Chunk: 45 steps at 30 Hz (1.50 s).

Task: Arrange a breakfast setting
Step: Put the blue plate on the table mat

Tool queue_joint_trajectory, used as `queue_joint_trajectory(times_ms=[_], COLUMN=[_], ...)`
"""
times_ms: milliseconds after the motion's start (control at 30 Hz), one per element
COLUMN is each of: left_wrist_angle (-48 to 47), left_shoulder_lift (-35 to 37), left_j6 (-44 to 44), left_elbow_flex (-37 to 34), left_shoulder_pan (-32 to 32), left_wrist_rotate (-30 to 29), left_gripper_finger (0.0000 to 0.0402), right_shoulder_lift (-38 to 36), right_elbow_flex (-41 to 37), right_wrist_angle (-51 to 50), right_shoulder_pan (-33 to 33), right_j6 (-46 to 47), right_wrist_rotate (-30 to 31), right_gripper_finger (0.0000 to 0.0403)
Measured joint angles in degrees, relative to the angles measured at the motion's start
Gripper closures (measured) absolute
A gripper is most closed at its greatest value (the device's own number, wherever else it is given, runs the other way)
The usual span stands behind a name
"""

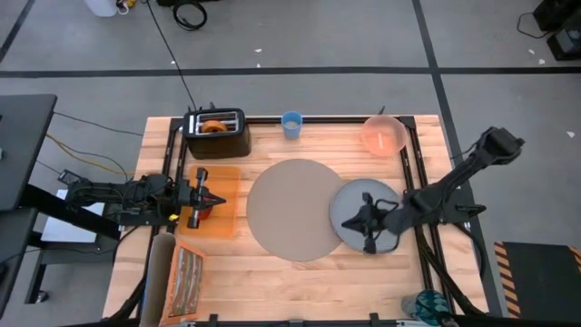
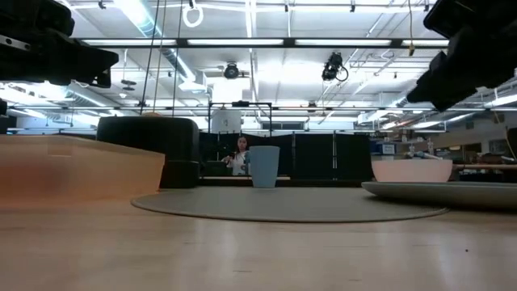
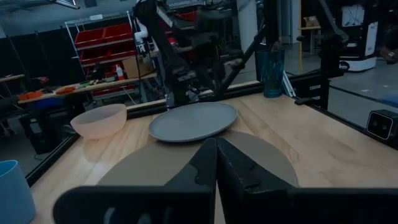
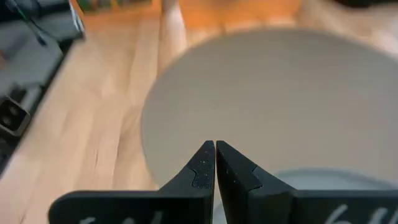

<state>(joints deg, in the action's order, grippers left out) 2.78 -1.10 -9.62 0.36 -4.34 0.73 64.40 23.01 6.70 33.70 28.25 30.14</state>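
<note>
Grey-tan, our round mat (image 1: 292, 209) lies mid-table, with the grey plate (image 1: 352, 202) overlapping its right edge. Our right gripper (image 1: 349, 222) hovers over that plate, fingers pressed together on nothing. Our left gripper (image 1: 216, 197) sits over the orange board (image 1: 222, 218), fingers likewise together and empty. We see the pink bowl (image 1: 384, 136) and blue cup (image 1: 291, 124) along the far edge.
</note>
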Motion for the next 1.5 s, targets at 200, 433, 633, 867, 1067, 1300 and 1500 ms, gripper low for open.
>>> queue_joint_trajectory(times_ms=[200,433,633,867,1067,1300,1500], left_wrist_angle=[-0.01,-0.01,0.0,-0.02,-0.02,-0.02,-0.02], left_shoulder_lift=[-0.02,0.0,-0.01,0.0,0.0,-0.01,0.0], left_j6=[0.0,0.01,-0.01,0.02,0.02,0.02,0.02], left_elbow_flex=[-0.02,0.0,-0.02,-0.02,-0.02,-0.01,-0.01], left_shoulder_pan=[-0.01,0.0,0.01,0.01,-0.02,0.0,0.01], left_wrist_rotate=[0.0,-0.02,0.0,-0.01,0.0,-0.01,0.0], left_gripper_finger=[0.0392,0.0392,0.0392,0.0392,0.0392,0.0392,0.0392], right_shoulder_lift=[11.16,20.16,26.1,27.83,27.91,31.15,32.83], right_elbow_flex=[10.82,20.1,20.39,21.14,24.61,22.89,22.99], right_wrist_angle=[-16.17,-30.96,-32.6,-33.51,-39.46,-41.67,-41.0], right_shoulder_pan=[4.82,9.04,11.66,11.75,11.68,11.51,11.57], right_j6=[10.35,24.06,28.75,27.28,24.34,28.65,28.66], right_wrist_rotate=[0.27,-2.71,-5.88,-3.74,-2.12,-3.48,-3.71], right_gripper_finger=[0.039,0.038,0.0332,0.0268,0.0264,0.0266,0.0275])
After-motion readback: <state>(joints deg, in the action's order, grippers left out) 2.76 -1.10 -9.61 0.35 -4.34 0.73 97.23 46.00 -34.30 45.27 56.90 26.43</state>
